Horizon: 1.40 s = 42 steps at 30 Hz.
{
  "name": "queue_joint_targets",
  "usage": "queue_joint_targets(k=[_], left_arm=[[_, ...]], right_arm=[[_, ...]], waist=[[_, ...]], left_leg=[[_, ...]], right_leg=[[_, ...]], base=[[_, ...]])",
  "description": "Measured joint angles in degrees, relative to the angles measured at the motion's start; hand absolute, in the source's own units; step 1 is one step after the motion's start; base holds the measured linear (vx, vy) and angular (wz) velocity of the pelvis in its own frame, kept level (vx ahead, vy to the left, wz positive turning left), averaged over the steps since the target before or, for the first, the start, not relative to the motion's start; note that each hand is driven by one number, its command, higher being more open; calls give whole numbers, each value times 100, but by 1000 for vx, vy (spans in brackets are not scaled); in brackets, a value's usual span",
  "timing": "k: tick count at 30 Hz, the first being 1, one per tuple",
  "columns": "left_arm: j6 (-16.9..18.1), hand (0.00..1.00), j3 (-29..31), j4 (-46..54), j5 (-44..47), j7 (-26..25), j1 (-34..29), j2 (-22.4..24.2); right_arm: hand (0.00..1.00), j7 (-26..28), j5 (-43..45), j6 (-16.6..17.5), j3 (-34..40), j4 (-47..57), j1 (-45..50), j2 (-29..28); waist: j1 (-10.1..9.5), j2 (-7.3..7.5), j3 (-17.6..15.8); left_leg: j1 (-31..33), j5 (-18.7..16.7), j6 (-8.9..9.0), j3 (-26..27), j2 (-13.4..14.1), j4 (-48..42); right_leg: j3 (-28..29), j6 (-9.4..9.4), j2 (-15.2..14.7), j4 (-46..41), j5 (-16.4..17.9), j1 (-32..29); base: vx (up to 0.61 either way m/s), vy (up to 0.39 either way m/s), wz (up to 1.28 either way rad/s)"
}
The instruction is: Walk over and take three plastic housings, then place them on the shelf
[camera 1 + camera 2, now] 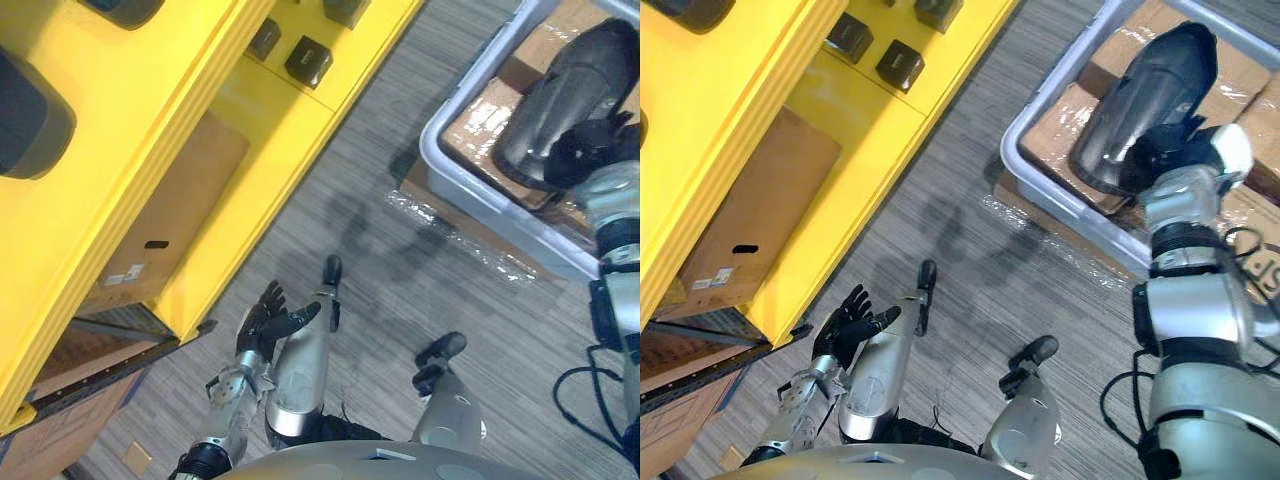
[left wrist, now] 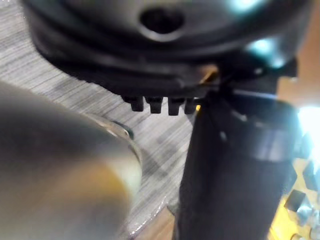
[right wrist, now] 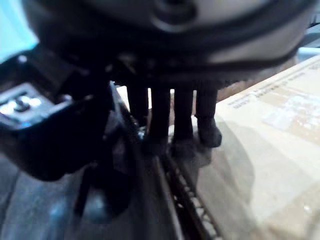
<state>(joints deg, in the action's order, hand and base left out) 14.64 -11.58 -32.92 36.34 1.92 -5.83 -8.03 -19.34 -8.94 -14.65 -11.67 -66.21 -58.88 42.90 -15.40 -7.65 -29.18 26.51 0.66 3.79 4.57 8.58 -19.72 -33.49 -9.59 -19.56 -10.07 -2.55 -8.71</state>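
Note:
A long dark plastic housing (image 1: pixel 570 85) is held over the grey bin (image 1: pixel 470 190) at the right, with my right hand (image 1: pixel 1175 150) shut on its lower end. In the right wrist view the fingers (image 3: pixel 175 120) curl onto the housing's dark edge (image 3: pixel 115 195). My left hand (image 1: pixel 265 322) hangs low at the left beside the yellow shelf (image 1: pixel 150 110), its fingers relaxed and empty. Small dark housings (image 1: pixel 308 60) lie on the shelf's far level, and a larger dark one (image 1: pixel 30 115) rests on the near level.
Inside the grey bin lie wrapped cardboard boxes (image 1: pixel 1060 130). A cardboard box (image 1: pixel 170 210) sits on the shelf's lowest level. Grey striped carpet (image 1: pixel 400 300) runs between the shelf and the bin.

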Motion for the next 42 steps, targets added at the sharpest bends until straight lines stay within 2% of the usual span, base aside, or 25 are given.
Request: queue_joint_targets(k=[3,5,7,10,13,15,17,18,19,22,23,24,25,27,29,32,36,39,42], left_arm=[[-110,100,362,326,237,-24,-166,-64],[-110,100,530,705,186,-39,-386,-203],[-133,100,584,1093,139,86,-465,-257],[-246,100,561,1998,120,479,-564,-378],[-434,100,548,2471,-4,707,-268,-507],[-781,100,533,2519,-131,753,116,-702],[-1238,100,523,2474,-154,673,481,-871],[-1508,100,529,2375,-194,663,685,-991],[-1594,100,528,2342,-243,669,790,-1039],[-2482,100,454,1613,-41,922,1634,-1208],[-2799,100,447,1354,332,1183,1867,-1271],[-2875,100,433,1286,436,1257,1920,-1290],[-3190,100,272,1078,874,1506,2149,-1370],[-3411,100,144,987,1309,1641,2301,-1382],[-3689,100,53,852,1994,1824,2456,-1381],[-3778,100,49,849,2662,1909,2508,-1380],[-3843,100,4,819,3127,1901,2776,-1366],[-3761,100,-19,793,3423,1902,2806,-1224],[-3491,100,-234,823,3571,1897,2835,-1007]], right_arm=[[0,-18,-210,120,5,437,526,-160],[0,-18,-395,142,45,765,870,-456],[0,14,-442,150,42,1009,1120,-497],[0,23,-651,150,44,1380,1377,-501],[0,20,-783,136,46,1890,1555,-515],[0,20,-1254,120,46,2127,1592,-524],[0,24,-1625,105,48,2485,1775,-570],[0,43,-1866,100,49,2670,1873,-662],[0,52,-1958,101,49,2716,1899,-706],[0,145,-2348,221,44,3029,2013,-744],[0,141,-2467,383,44,3056,1989,-744],[0,141,-2472,426,44,3060,1981,-744],[0,129,-2577,649,31,3065,1978,-744],[0,89,-2710,886,-23,3067,1974,-744],[0,30,-2910,1266,-238,3068,1974,-744],[0,5,-2915,1684,-394,3136,1975,-744],[0,-31,-3080,1944,-410,3276,1999,-751],[0,-105,-3135,2099,-427,3475,2268,-1016],[0,-144,-3136,2306,-508,3626,2587,-1384]], waist=[[49,280,-68],[170,525,-58],[234,592,-70],[408,603,-59],[589,639,-16],[686,665,98],[805,726,370],[838,805,532],[863,836,595],[1014,964,886],[1091,972,919],[1109,971,926],[1129,982,969],[1149,984,974],[1203,996,981],[1245,1007,1003],[1252,1044,1042],[1295,1134,1314],[1381,1225,1559]], left_leg=[[-322,0,44,88,39,126],[-662,74,93,194,50,406],[-929,208,119,259,37,682],[-1362,500,162,356,27,1246],[-1817,724,211,527,70,1753],[-1995,844,246,637,115,2001],[-2056,891,277,715,157,2157],[-2153,898,289,835,188,2226],[-2163,897,290,867,197,2226],[-2320,894,293,1132,211,2224],[-2330,893,293,1160,216,2224],[-2330,893,293,1165,218,2225],[-2332,885,303,1238,230,2228],[-2333,858,333,1285,255,2229],[-2359,852,341,1342,301,2225],[-2397,861,365,1422,385,2225],[-2454,896,405,1485,457,2237],[-2590,911,421,1569,460,2336],[-2726,891,447,1607,455,2399]], right_leg=[[74,80,34,-18,51,186],[95,137,34,-17,92,325],[95,138,35,24,110,448],[142,127,65,75,103,589],[252,100,170,222,76,760],[332,95,249,333,35,787],[396,112,331,450,-10,769],[476,118,375,525,-30,777],[502,118,384,537,-31,773],[660,131,390,550,-44,809],[686,143,400,564,-62,808],[690,146,404,572,-74,806],[736,155,432,666,-142,784],[792,169,477,748,-196,770],[864,193,523,755,-218,750],[913,251,618,851,-286,766],[984,293,719,947,-365,790],[1032,295,759,1079,-418,882],[1023,275,787,1237,-448,1050]], base=[[-25,-19,-14],[-15,-35,-16],[-22,-41,-7],[-33,-50,-12],[-21,-48,-23],[-8,-47,-26],[44,-45,-24],[90,-51,-27],[92,-46,-33],[54,-37,-23],[-4,-15,-14],[-29,-14,-17],[-34,-9,-19],[-61,-13,-20],[-73,-20,-16],[-54,-35,-15],[-31,-30,-14],[21,-10,-11],[30,-8,-2]])
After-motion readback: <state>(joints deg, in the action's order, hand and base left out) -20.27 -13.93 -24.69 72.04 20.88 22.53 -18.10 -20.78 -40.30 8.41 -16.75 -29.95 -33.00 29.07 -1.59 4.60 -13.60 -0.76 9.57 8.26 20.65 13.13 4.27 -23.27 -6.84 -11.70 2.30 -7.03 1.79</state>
